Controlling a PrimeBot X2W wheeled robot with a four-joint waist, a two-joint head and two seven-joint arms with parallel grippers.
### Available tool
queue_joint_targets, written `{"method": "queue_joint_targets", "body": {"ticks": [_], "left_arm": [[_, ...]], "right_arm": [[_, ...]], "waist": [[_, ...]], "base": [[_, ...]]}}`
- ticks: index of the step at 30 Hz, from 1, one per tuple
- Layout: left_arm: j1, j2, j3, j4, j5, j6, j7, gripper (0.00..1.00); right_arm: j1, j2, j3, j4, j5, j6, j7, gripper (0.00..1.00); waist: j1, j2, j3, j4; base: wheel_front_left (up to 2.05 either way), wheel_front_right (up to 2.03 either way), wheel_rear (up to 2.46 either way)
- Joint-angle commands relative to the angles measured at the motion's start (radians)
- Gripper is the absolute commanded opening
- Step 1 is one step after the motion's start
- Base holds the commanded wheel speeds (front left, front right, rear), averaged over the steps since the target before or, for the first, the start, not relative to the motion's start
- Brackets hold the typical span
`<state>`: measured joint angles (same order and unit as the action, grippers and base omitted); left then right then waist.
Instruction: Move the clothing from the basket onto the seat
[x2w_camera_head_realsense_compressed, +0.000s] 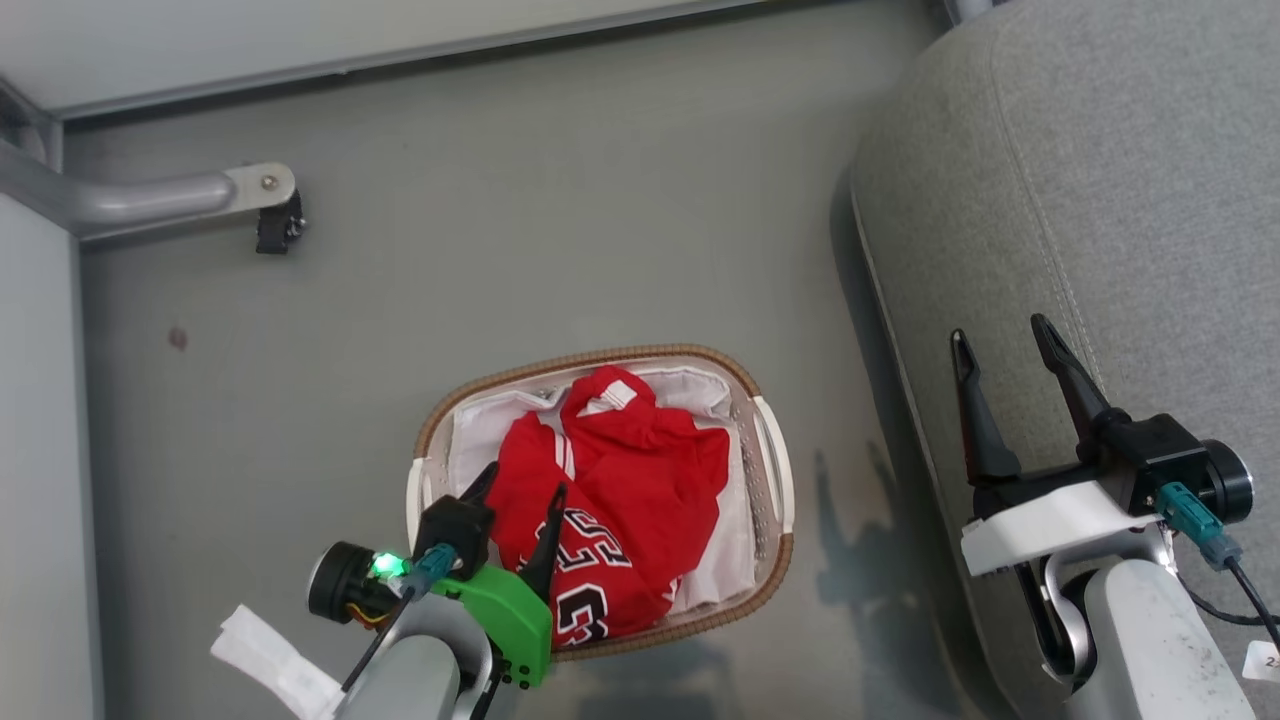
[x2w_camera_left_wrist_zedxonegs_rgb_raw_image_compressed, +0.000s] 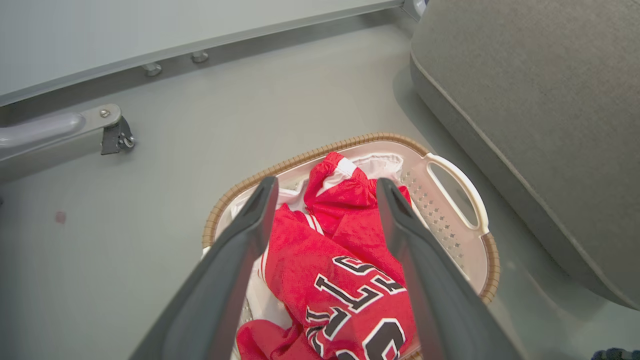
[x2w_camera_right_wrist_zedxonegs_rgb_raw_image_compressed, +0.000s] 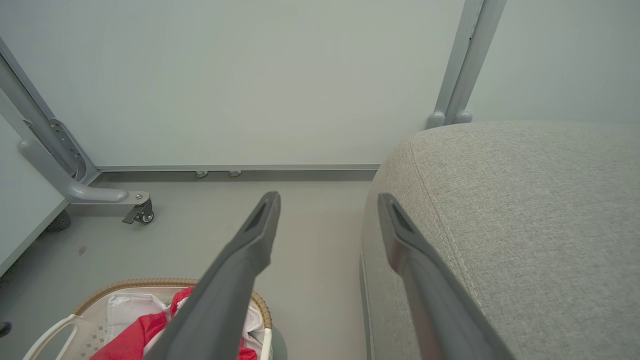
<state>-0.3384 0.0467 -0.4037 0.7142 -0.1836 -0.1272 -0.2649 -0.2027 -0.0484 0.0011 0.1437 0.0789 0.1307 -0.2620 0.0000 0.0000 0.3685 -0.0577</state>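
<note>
Grey floor (x2w_camera_head_realsense_compressed: 500, 250) held basket (x2w_camera_head_realsense_compressed: 600, 357) beside seat (x2w_camera_head_realsense_compressed: 1100, 200). Left gripper (x2w_camera_head_realsense_compressed: 524, 480) hung spread, empty, over the clothing (x2w_camera_head_realsense_compressed: 640, 470); right gripper (x2w_camera_head_realsense_compressed: 1000, 328) over the seat. Should pinch a thick red fold, clear of liner (x2w_camera_head_realsense_compressed: 478, 430)

Lower centre of head view: clothing (x2w_camera_head_realsense_compressed: 640, 470) in basket (x2w_camera_head_realsense_compressed: 600, 357), on floor (x2w_camera_head_realsense_compressed: 500, 250). Right side: seat (x2w_camera_head_realsense_compressed: 1100, 200), near basket, apart. Lower left: left gripper (x2w_camera_head_realsense_compressed: 524, 480) over clothing. Lower right: right gripper (x2w_camera_head_realsense_compressed: 1000, 330) at seat edge.
</note>
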Motion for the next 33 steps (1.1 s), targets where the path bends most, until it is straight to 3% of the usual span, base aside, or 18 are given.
{"method": "queue_joint_targets", "body": {"ticks": [1, 8, 18, 29, 30, 31, 32, 33], "left_arm": [[-0.040, 0.007, -0.024, 0.036, 0.007, -0.004, 0.001, 1.00], [-0.157, 0.007, -0.210, 0.217, -0.022, -0.005, 0.003, 1.00], [-0.261, 0.024, -0.393, 0.377, -0.074, -0.005, 0.053, 1.00], [-0.338, 0.051, -0.411, 0.492, -0.110, 0.017, 0.053, 1.00], [-0.344, 0.051, -0.411, 0.501, -0.112, 0.022, 0.053, 0.83], [-0.347, 0.050, -0.411, 0.507, -0.113, 0.022, 0.052, 0.45], [-0.350, 0.050, -0.411, 0.512, -0.113, 0.023, 0.052, 0.16], [-0.354, 0.050, -0.412, 0.517, -0.114, 0.024, 0.051, 0.00]], "right_arm": [[-0.023, -0.004, 0.002, -0.007, 0.006, 0.000, -0.005, 1.00], [-0.077, -0.003, 0.032, -0.027, 0.030, 0.000, -0.005, 1.00], [-0.133, -0.003, 0.082, -0.048, 0.060, 0.000, -0.005, 1.00], [-0.148, -0.003, 0.103, -0.048, 0.092, 0.000, -0.005, 1.00], [-0.148, -0.003, 0.106, -0.047, 0.093, 0.000, -0.005, 1.00], [-0.148, -0.003, 0.107, -0.047, 0.094, 0.000, -0.005, 1.00], [-0.146, -0.003, 0.107, -0.046, 0.095, 0.000, -0.005, 1.00], [-0.145, -0.003, 0.107, -0.045, 0.097, 0.000, -0.005, 1.00]], "waist": [[0.0000, 0.0000, 0.116, -0.054], [0.0000, 0.0000, 0.217, -0.088], [0.0000, 0.0000, 0.335, -0.131], [0.0000, 0.0000, 0.371, -0.159], [0.0000, 0.0000, 0.371, -0.162], [0.0000, 0.0000, 0.370, -0.164], [0.0000, 0.0000, 0.369, -0.165], [0.0000, 0.0000, 0.368, -0.166]], "base": [[0.00, 0.00, 0.00], [0.00, 0.00, 0.00], [0.00, 0.00, 0.00], [0.00, 0.00, 0.00], [0.00, 0.00, 0.00], [0.00, 0.00, 0.00], [0.00, 0.00, 0.00], [0.00, 0.00, 0.00]]}}
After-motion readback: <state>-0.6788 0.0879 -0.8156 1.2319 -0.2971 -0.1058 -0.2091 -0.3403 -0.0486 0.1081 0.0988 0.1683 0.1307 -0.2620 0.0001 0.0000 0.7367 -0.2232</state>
